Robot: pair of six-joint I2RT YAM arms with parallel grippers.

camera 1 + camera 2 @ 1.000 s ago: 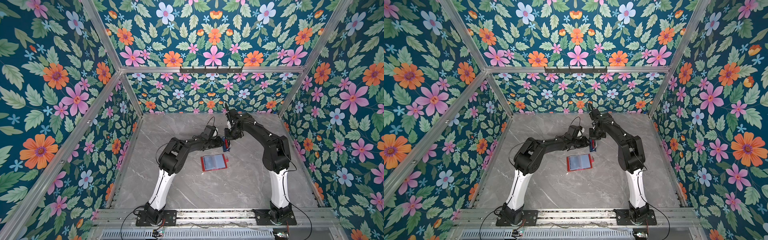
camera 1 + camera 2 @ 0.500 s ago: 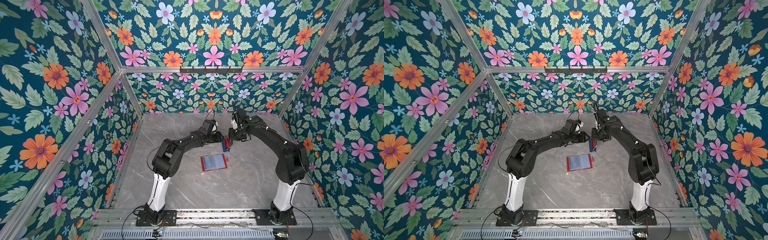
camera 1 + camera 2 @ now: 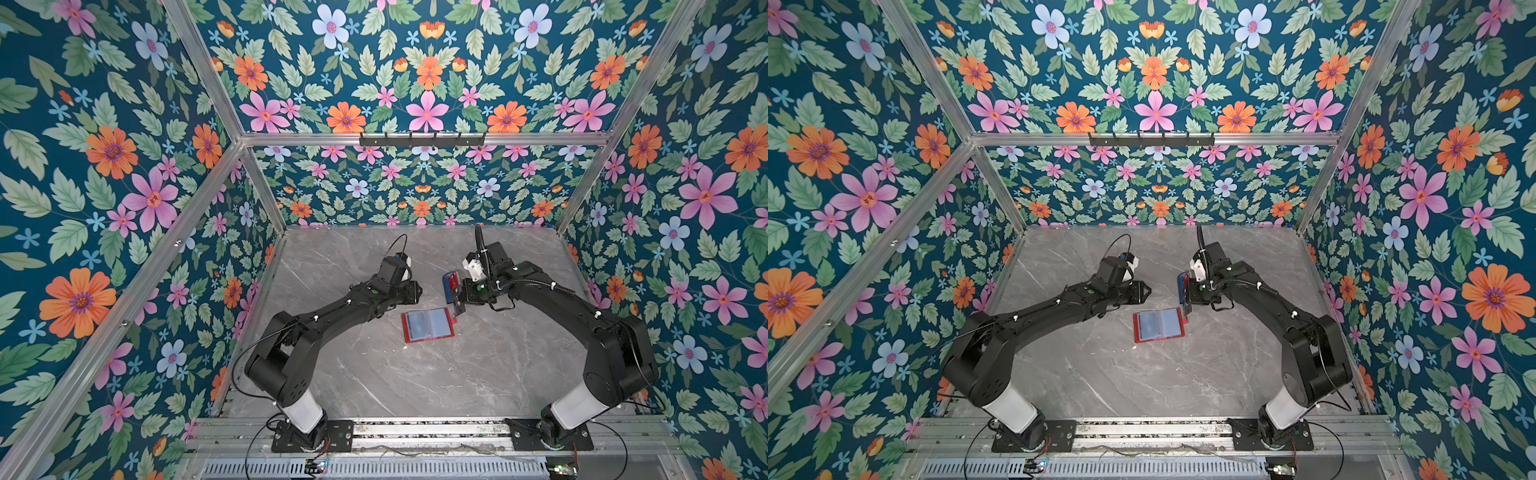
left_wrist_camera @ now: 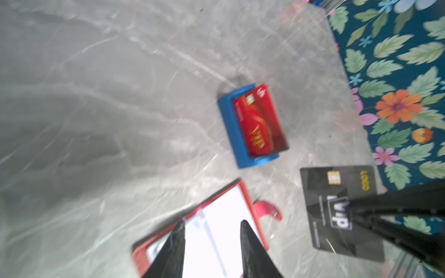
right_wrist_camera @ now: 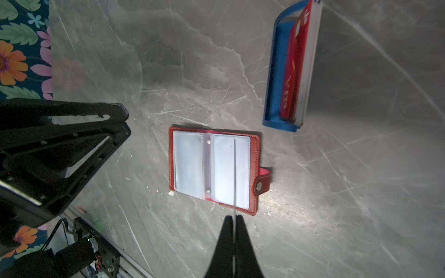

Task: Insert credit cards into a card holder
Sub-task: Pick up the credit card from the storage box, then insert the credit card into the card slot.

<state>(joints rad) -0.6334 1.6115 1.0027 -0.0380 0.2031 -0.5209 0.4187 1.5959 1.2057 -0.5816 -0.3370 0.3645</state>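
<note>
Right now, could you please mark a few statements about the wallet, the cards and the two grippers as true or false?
1. The right gripper is shut on a black card. True.
2. The card holder is folded shut. False: it lies open on the table.
3. A red card stands in the blue rack. True.
4. The left gripper holds a card. False: its jaws stand open and empty.

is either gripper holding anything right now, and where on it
The right gripper pinches a black card by a long edge, near its vip lettering. The left gripper is open and holds nothing.
</note>
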